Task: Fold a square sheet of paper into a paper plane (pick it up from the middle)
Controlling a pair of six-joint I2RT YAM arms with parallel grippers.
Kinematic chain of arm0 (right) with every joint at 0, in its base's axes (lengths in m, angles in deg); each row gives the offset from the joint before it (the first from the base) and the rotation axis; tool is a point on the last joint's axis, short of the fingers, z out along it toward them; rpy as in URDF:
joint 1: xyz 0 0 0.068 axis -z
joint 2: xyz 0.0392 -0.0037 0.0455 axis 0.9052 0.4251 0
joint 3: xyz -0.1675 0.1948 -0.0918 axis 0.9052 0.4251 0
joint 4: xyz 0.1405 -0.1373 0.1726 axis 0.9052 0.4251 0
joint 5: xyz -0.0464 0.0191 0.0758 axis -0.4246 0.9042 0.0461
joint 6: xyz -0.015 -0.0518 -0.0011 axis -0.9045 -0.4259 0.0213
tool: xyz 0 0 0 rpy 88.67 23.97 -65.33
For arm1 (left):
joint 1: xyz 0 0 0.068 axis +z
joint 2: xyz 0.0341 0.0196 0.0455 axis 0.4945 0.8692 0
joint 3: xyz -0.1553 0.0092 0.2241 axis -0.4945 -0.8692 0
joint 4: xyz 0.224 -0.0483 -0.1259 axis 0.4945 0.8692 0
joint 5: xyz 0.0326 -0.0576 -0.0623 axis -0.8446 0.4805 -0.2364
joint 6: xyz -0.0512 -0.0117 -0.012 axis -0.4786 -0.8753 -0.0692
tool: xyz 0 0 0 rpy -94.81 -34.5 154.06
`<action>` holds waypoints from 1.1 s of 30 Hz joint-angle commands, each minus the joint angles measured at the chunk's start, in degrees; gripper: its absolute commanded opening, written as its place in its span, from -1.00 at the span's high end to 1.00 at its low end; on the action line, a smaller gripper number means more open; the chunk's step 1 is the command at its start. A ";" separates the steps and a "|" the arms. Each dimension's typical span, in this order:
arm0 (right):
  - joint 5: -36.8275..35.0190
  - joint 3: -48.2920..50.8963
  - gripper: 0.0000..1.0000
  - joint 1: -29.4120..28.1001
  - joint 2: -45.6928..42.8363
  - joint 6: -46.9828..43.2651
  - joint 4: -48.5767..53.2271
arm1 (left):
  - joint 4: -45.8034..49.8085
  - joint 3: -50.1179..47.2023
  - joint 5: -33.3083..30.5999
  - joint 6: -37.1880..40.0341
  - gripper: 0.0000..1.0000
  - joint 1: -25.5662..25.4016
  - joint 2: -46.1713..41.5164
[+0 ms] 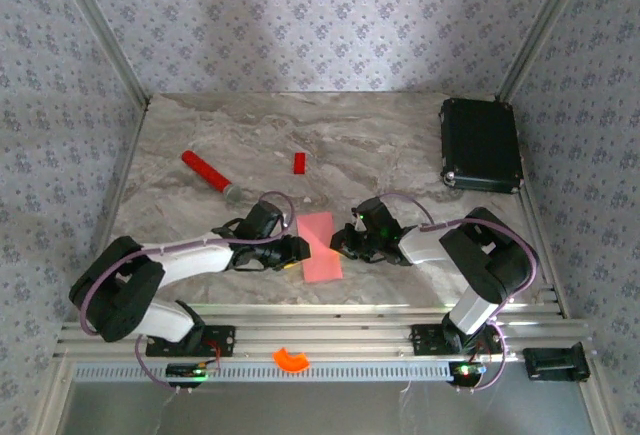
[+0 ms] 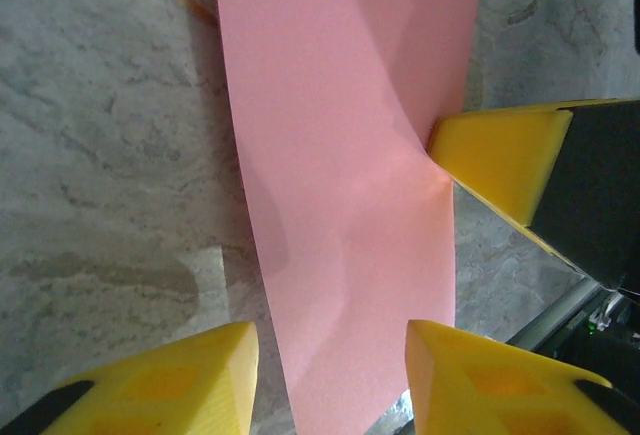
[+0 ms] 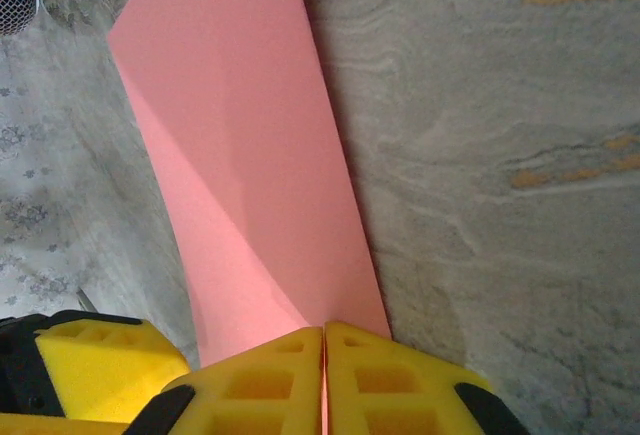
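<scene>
The square sheet of paper (image 1: 320, 245) is salmon pink and folded into a narrow creased strip, lying on the marble table between the two arms. My right gripper (image 1: 345, 243) is shut on the strip's right edge; in the right wrist view the yellow pads (image 3: 270, 385) pinch the paper (image 3: 250, 175) at the gripper (image 3: 324, 375). My left gripper (image 1: 295, 252) is open at the strip's left side. In the left wrist view its gripper (image 2: 330, 375) straddles the near end of the paper (image 2: 340, 155), and a right-gripper fingertip (image 2: 500, 160) presses the paper's edge.
A black case (image 1: 481, 143) stands at the back right. A red stick with a grey tip (image 1: 210, 174) and a small red block (image 1: 299, 162) lie behind the paper. An orange piece (image 1: 292, 359) rests on the front rail.
</scene>
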 commanded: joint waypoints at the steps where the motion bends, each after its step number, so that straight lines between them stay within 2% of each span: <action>1: -2.12 1.61 0.79 -0.28 1.62 0.59 4.41 | -3.71 1.14 0.39 -0.94 0.28 -0.47 0.74; 5: -2.12 1.57 0.78 -0.29 1.77 0.60 4.59 | -4.23 1.58 0.31 -0.77 0.43 -0.46 1.65; 12: -2.04 1.38 0.76 -0.37 1.80 0.68 4.55 | -3.26 1.70 -0.96 -0.52 0.48 -0.49 1.87; 14: -2.17 1.24 0.75 -0.37 1.85 0.76 4.59 | 0.43 2.27 -3.36 0.22 0.30 -0.59 1.12; 17: -2.34 1.30 0.75 -0.37 1.88 0.77 4.68 | 4.39 2.30 -7.24 0.42 -0.08 -0.52 -0.68; 19: -2.56 1.37 0.75 -0.46 1.94 0.77 4.76 | 4.24 1.39 -8.08 -0.13 -0.22 -0.45 -1.70; 21: -2.73 1.52 0.75 -0.48 1.96 0.86 4.77 | 2.89 0.80 -7.53 -0.21 -0.26 -0.51 -1.77; 25: -2.91 1.40 0.75 -0.64 2.11 1.02 4.77 | -0.52 0.60 -4.33 -0.45 -0.21 -0.45 0.25; 28: -3.35 1.30 0.75 -0.90 2.10 1.30 4.89 | -2.58 0.18 -3.15 -0.99 -0.02 -0.50 1.38; 30: -3.34 1.30 0.75 -0.98 1.92 1.32 4.85 | -3.31 -0.02 -2.81 -1.12 0.21 -0.52 1.50; 33: -3.57 1.40 0.75 -1.08 1.39 1.33 5.20 | -3.01 0.08 -3.46 -1.19 0.23 -0.44 1.04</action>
